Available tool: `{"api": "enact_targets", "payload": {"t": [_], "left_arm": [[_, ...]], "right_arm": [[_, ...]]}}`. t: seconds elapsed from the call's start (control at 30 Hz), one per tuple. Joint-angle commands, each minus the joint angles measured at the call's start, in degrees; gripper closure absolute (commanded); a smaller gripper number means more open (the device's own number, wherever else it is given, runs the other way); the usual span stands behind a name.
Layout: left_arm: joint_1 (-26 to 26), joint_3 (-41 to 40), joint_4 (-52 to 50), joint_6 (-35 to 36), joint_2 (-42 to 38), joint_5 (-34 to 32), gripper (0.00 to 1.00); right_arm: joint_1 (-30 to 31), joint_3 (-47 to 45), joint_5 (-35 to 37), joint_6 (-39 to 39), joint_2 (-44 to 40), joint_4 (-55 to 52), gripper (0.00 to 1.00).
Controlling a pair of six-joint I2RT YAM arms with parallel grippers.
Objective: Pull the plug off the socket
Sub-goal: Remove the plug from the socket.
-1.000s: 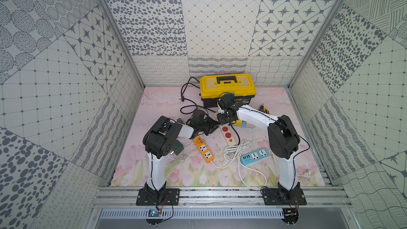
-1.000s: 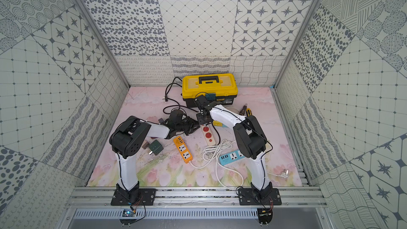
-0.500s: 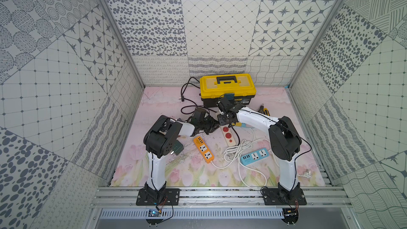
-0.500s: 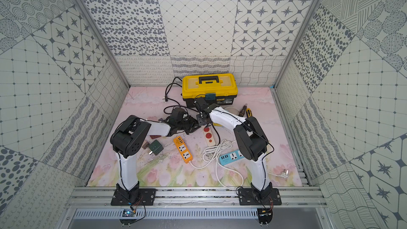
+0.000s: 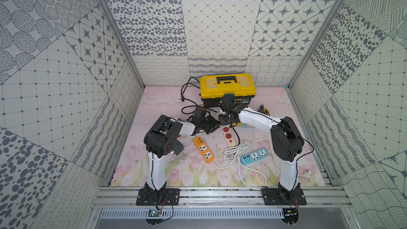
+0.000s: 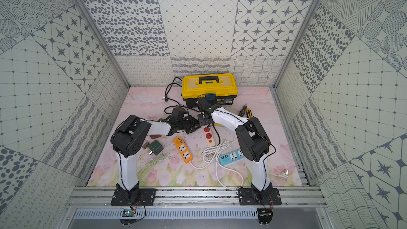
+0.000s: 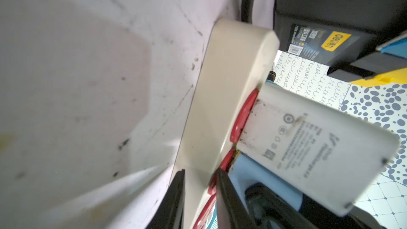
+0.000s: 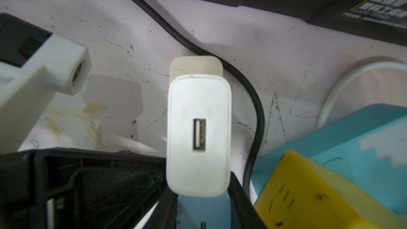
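Fingers of the right gripper (image 5: pixel 226 118) are shut tight on the light-blue plug (image 8: pixel 198 106), one finger on each side of its body. Fingers of the left gripper (image 7: pixel 199 197) stand narrow, pinching the cream power strip (image 5: pixel 229 136) across its width. Plug location: seated in the second red socket (image 7: pixel 243 115) from the strip's far end, near the yellow toolbox (image 5: pixel 228 89), with the strip lying on the bench (image 5: pixel 158 100). Change over the last second: almost none. In both top views the two grippers sit where they did a second ago. The right forearm has shifted only slightly and the strip is in the same place. In the left wrist view the plug base looks flush against the red face. The frame is soft there, so I cannot rule out that the prongs have begun to lift. Reading: both grips are set, extraction not yet achieved. I judge the next need is a straight pull away from the socket face while the left steadies the strip.
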Motion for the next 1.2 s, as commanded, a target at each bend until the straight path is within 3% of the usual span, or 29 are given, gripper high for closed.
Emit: {"api": "enact_targets", "payload": {"t": [0.0, 0.23, 0.4, 0.57, 0.77, 0.83, 1.07, 1.17], "left_arm": [[0.0, -0.8, -27.5, 1.5, 2.9, -12.7, 0.73], [0.0, -0.5, -27.5, 1.7, 2.5, -12.6, 0.73], [-0.1, -0.5, -26.9, 3.5, 0.9, -11.9, 0.72], [0.2, -2.1, -19.6, 10.4, -5.5, -6.5, 0.68], [1.6, -6.6, -11.4, 22.2, -18.2, 1.1, 0.63], [2.1, -9.7, -10.5, 26.4, -24.5, 0.5, 0.63], [4.4, -20.5, -16.7, 37.9, -48.4, -11.6, 0.61], [5.8, -25.5, -18.4, 39.5, -58.7, -17.4, 0.42]], "right_arm": [[2.6, 9.2, 0.8, 0.2, -4.7, -3.1, 0.78], [0.1, 11.2, 0.0, 0.1, -3.3, -5.3, 0.78], [0.3, 1.4, -1.8, 2.1, -10.1, -0.2, 0.78], [-0.1, -9.5, -2.5, 1.5, -21.5, 5.5, 0.78], [-3.7, -23.3, -13.2, 3.4, -34.3, 17.4, 0.77], [-5.1, -28.6, -18.4, 4.7, -37.5, 23.5, 0.77], [-8.3, -39.1, -37.0, 14.9, -38.2, 46.4, 0.77], [-8.3, -41.1, -41.7, 20.4, -35.1, 55.8, 0.77]]}}
